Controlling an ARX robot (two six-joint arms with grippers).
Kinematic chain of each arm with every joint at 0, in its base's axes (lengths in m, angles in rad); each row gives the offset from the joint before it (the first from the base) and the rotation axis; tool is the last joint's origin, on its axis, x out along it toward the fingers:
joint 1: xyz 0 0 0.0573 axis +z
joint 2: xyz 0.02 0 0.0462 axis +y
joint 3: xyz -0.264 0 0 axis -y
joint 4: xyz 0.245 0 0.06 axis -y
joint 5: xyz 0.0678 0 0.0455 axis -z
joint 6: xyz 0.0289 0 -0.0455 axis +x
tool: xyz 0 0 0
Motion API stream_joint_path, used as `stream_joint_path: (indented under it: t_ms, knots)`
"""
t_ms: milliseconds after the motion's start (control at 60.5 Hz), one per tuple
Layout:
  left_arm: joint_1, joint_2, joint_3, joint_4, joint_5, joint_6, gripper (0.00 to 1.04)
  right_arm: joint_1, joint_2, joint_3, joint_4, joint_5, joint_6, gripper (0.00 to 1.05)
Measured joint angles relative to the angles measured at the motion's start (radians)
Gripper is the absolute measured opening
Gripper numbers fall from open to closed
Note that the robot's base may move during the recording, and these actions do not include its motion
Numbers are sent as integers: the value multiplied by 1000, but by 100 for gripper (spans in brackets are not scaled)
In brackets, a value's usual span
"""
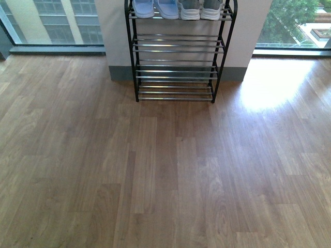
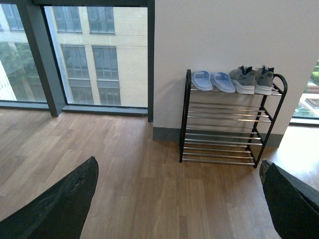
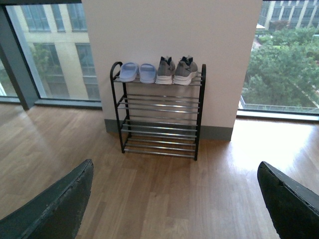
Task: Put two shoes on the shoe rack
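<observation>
Both sneakers on top tier of rack; arms well back from it.

Two grey sneakers (image 3: 177, 71) sit side by side on top tier of shoe rack (image 3: 158, 112), just beside pale blue slippers (image 3: 136, 72); rack stands against white wall (image 3: 172, 30) on wood floor (image 1: 165, 175); left gripper (image 2: 179, 204) spread wide, empty; right gripper (image 3: 174, 204) spread wide, empty; sneakers well apart from both.
</observation>
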Motion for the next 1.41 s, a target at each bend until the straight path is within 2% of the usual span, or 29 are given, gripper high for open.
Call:
stream_joint_path:
  t_ms: [1405]
  knots:
    - [0,0,0,0,0,2,95,0,0,0,-1,0,0,95]
